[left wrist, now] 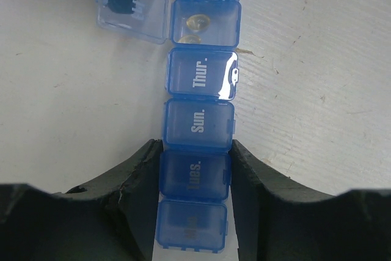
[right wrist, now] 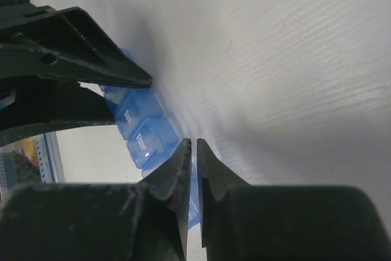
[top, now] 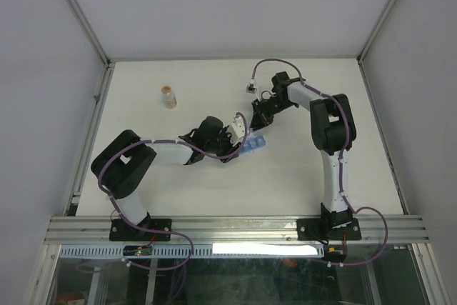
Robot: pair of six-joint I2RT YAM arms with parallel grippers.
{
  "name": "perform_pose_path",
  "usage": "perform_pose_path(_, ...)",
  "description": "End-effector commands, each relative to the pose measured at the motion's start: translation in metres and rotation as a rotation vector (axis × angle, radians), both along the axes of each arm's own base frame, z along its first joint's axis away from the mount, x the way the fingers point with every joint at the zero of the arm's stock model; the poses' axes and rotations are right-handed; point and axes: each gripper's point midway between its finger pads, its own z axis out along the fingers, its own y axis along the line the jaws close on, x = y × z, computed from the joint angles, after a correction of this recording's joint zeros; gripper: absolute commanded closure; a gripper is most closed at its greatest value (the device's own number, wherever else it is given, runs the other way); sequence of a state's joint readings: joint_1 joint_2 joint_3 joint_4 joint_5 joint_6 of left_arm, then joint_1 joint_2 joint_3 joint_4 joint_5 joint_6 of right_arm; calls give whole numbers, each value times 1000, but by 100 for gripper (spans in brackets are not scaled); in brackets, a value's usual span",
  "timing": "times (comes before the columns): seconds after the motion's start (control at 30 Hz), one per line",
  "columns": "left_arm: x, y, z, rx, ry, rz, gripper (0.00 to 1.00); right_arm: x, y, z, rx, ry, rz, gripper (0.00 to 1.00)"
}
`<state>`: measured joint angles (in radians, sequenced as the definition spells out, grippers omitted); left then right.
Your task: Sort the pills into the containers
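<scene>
The containers (left wrist: 200, 126) are a translucent blue strip of day-marked compartments lying on the white table, and they also show in the top view (top: 254, 146). My left gripper (left wrist: 194, 148) is shut on the strip, with its fingers (left wrist: 137, 178) pressing both sides of the "Tues." compartment. One compartment has its lid (left wrist: 132, 11) flipped open to the left, and orange-tan pills (left wrist: 197, 22) lie inside it. My right gripper (right wrist: 193, 142) is shut, with only a thin slit between its tips. It hovers just above the strip (right wrist: 144, 131), close to the open lid. I see nothing held between its tips.
A small clear bottle (top: 169, 96) with orange-tan contents stands at the back left of the table. A small white-grey camera is mounted on the right gripper (top: 259, 120). Metal frame rails run along the table's sides.
</scene>
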<state>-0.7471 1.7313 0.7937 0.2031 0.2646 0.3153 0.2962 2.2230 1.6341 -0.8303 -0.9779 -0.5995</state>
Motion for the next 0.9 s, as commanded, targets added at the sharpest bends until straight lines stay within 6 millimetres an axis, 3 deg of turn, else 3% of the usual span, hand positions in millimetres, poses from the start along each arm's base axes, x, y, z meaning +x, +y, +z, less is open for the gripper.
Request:
perform_pose_path(0.0,1,-14,18,-54,-40,-47,68,-16,6,44,120,-49,70,90)
perform_pose_path(0.13,2,-15,19,-55,-29,-37,69,-33,3,48,121,-34,102,91)
perform_pose_path(0.3,3,-16,18,-54,-19,-33,69,-56,-1,33,50,-39,138,91)
perform_pose_path(0.5,2,-17,19,-58,-17,-42,69,-58,-10,20,-85,-127,105,91)
perform_pose_path(0.8,-3,-19,21,-64,-21,-69,70,-47,-1,68,-81,-316,53,90)
perform_pose_path(0.87,-3,-19,21,-64,-21,-71,70,-46,0,69,-94,-341,39,90)
